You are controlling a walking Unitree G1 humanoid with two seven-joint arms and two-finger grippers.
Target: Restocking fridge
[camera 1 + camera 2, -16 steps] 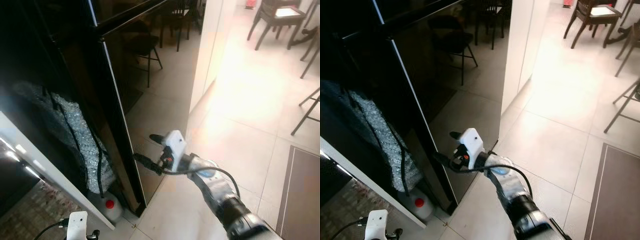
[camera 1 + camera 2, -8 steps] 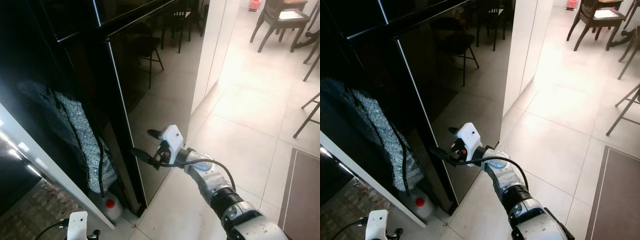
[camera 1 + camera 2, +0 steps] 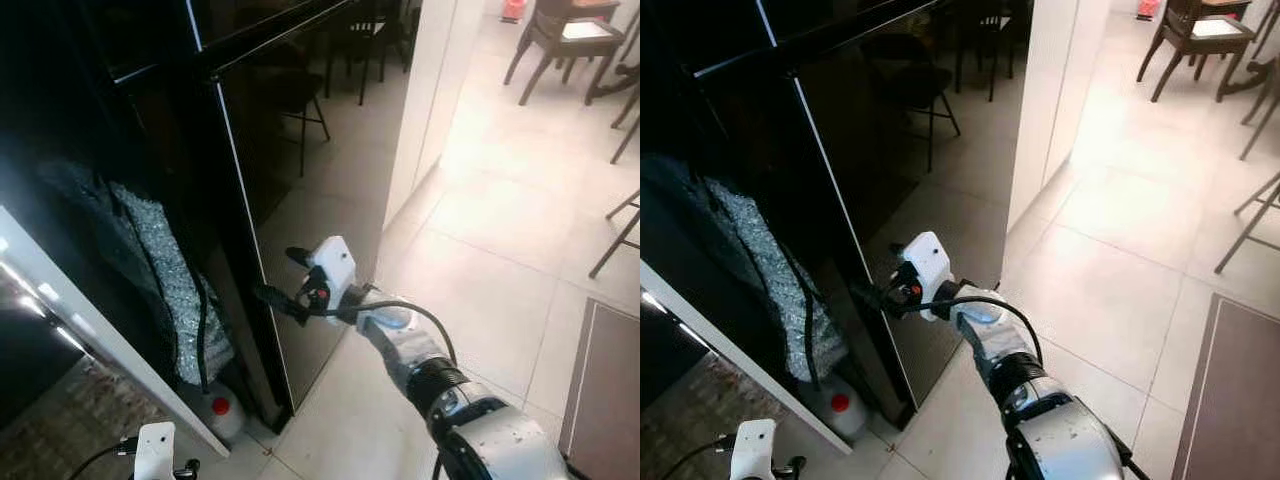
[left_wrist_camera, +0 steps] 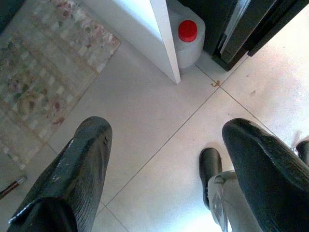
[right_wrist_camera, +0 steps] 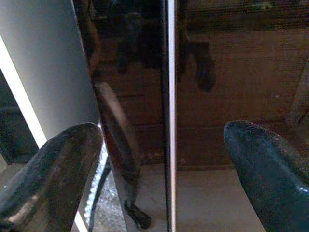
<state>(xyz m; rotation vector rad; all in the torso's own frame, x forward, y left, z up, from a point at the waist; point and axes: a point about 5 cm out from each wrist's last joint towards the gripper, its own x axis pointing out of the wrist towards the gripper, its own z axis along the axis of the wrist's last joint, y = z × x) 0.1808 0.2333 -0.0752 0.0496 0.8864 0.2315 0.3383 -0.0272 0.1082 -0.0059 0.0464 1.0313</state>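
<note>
The right gripper [image 3: 278, 278] has moved closer to the tall, shiny black fridge door [image 3: 310, 180] than it was a moment ago. Its two long black fingers [image 5: 53, 159] are wide apart and hold nothing. The thin bright edge of the door [image 5: 170, 116] sits right in the gap between them. One finger is now on the inside of the door edge and one is on the outside. I think this means the robot is getting ready to grab or push the door. No food is in its grip yet, so the restocking has not really begun.

Just behind the door edge hangs a silver bubble-wrap bag with black straps [image 3: 165, 275]. Below it, on the floor, stands a white plastic jug with a red cap [image 4: 189, 36].

The left gripper [image 4: 164, 169] hangs low with its fingers wide apart and empty. It points at the pale tiled floor [image 4: 145, 116] beside a patterned mat [image 4: 43, 67].

Farther off, behind the right arm, dark wooden chairs [image 3: 560, 40] stand in a bright room.
</note>
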